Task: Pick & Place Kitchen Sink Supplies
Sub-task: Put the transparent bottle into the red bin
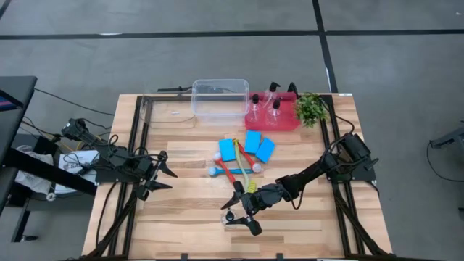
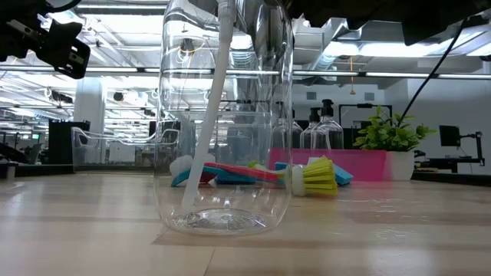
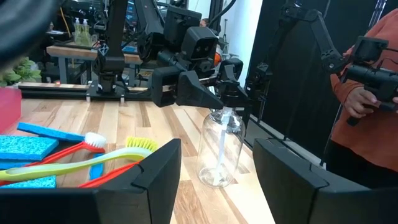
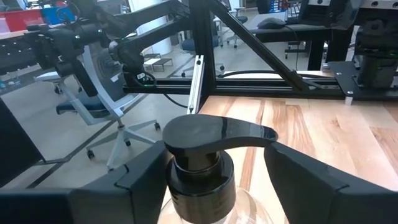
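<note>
A clear bottle with a black pump top (image 1: 233,217) stands upright on its base near the table's near edge; it fills the low view (image 2: 222,115). My right gripper (image 1: 243,206) is open over it, a finger on each side of the pump top (image 4: 208,140). My left gripper (image 1: 163,174) waits open at the table's left, pointing toward the bottle (image 3: 219,146). Three blue sponges (image 1: 250,145) and the red, blue and yellow-green brushes (image 1: 233,171) lie flat at mid-table. Three more pump bottles (image 1: 274,107) stand in the red tray. My right gripper comes slanting down from the table's right, its fingers straddling the pump top's collar (image 4: 199,177). One finger (image 4: 146,171) lies close against the collar and the other stands off it. I cannot tell whether it touches. The bottle's base rests on the table.
A clear plastic tub (image 1: 220,98) and the red tray (image 1: 286,122) sit at the far edge, with a small green plant (image 1: 310,109) at the far right. A person (image 3: 367,93) stands beyond the table's edge. Bare wood lies at the near left.
</note>
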You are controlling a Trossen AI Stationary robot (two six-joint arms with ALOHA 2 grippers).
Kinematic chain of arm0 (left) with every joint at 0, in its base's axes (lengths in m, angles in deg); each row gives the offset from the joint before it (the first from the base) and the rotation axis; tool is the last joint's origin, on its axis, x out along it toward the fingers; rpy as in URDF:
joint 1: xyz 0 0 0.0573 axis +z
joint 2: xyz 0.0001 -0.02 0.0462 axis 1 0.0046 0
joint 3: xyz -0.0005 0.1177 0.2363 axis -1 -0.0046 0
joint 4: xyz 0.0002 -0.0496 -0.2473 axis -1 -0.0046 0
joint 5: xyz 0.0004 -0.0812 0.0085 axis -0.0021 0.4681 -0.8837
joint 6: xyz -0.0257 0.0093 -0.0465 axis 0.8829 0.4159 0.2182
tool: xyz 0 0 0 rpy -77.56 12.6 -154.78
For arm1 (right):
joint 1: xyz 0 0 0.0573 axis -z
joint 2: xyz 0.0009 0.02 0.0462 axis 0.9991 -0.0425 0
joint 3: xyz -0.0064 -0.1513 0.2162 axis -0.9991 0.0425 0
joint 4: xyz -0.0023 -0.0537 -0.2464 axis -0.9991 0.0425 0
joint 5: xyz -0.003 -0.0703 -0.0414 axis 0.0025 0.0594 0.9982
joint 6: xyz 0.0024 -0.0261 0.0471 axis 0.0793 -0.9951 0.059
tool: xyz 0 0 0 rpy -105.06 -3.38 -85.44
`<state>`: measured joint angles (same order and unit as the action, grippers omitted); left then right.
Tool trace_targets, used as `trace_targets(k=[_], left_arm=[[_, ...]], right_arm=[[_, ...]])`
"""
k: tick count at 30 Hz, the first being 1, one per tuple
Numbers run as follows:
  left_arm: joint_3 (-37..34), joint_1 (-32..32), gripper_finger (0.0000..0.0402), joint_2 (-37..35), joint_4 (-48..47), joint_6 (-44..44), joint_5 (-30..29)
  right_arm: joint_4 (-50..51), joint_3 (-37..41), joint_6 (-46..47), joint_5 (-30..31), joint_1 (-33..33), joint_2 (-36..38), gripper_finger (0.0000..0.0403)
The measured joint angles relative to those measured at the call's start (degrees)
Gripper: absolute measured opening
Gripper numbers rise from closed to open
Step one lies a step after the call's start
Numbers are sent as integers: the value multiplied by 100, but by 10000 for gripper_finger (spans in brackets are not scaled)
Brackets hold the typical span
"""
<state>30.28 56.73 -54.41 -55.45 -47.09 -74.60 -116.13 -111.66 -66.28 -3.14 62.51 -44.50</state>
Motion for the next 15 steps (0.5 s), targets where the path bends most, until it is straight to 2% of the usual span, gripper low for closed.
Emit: trace_targets(k=[15], left_arm=[[1, 0, 202, 0, 2, 0, 1]], right_arm=[[-1, 2, 1, -255, -7, 0, 156]])
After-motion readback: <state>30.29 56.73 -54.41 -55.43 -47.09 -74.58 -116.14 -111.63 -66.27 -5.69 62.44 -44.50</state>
